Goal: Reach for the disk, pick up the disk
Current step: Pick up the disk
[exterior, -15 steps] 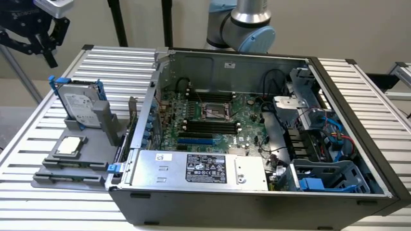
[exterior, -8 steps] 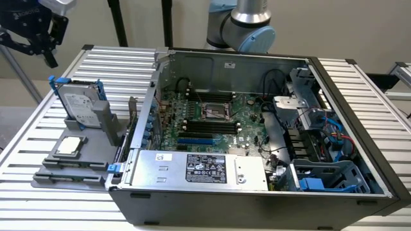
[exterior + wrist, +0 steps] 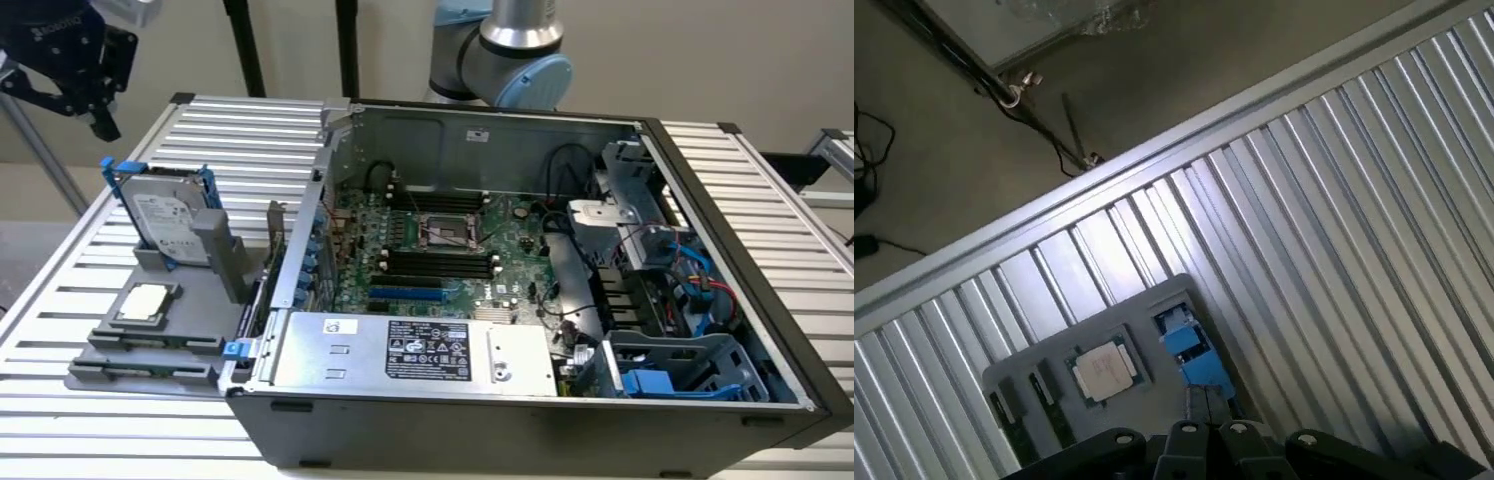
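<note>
The scene is lit brightly and evenly from overhead, and shadows are softened throughout. In the exterior view the slatted table (image 3: 747, 190) is rendered pale, with mild glare along its ribs. The inside of the computer case (image 3: 507, 135) is left darker, most deeply in the lower corner at the exterior view's right. A narrow shadow is thrown under the case's front edge. In the wrist view bright streaks are reflected from the slats, the floor (image 3: 954, 130) is seen dimmer and brownish, and the gripper (image 3: 1209, 405) is shown in shade as a dark shape.
</note>
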You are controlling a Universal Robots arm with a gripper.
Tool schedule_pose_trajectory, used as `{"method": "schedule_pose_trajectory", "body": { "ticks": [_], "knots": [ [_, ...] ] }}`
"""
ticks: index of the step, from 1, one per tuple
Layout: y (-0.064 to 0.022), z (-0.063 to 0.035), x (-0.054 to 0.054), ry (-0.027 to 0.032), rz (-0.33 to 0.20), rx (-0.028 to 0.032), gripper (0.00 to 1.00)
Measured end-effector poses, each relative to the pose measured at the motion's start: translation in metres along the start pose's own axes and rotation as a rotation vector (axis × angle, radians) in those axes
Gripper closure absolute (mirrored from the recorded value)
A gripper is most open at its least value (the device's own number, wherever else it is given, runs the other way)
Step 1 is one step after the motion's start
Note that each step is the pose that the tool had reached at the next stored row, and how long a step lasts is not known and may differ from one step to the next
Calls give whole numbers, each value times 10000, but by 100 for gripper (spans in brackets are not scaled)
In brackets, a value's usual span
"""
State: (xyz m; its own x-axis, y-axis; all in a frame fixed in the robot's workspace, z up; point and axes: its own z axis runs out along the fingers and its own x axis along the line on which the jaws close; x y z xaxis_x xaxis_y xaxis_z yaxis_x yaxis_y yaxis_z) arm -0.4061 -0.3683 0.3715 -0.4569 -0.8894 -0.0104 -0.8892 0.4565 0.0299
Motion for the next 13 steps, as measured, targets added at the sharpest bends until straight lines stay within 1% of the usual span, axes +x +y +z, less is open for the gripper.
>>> {"method": "schedule_pose_trajectory", "body": {
  "ticks": [9,13],
  "knots": [
    [0,6,0,47,-1630,-14,89],
    [-5,9,-4,65,-2197,-20,89]
  ]
}}
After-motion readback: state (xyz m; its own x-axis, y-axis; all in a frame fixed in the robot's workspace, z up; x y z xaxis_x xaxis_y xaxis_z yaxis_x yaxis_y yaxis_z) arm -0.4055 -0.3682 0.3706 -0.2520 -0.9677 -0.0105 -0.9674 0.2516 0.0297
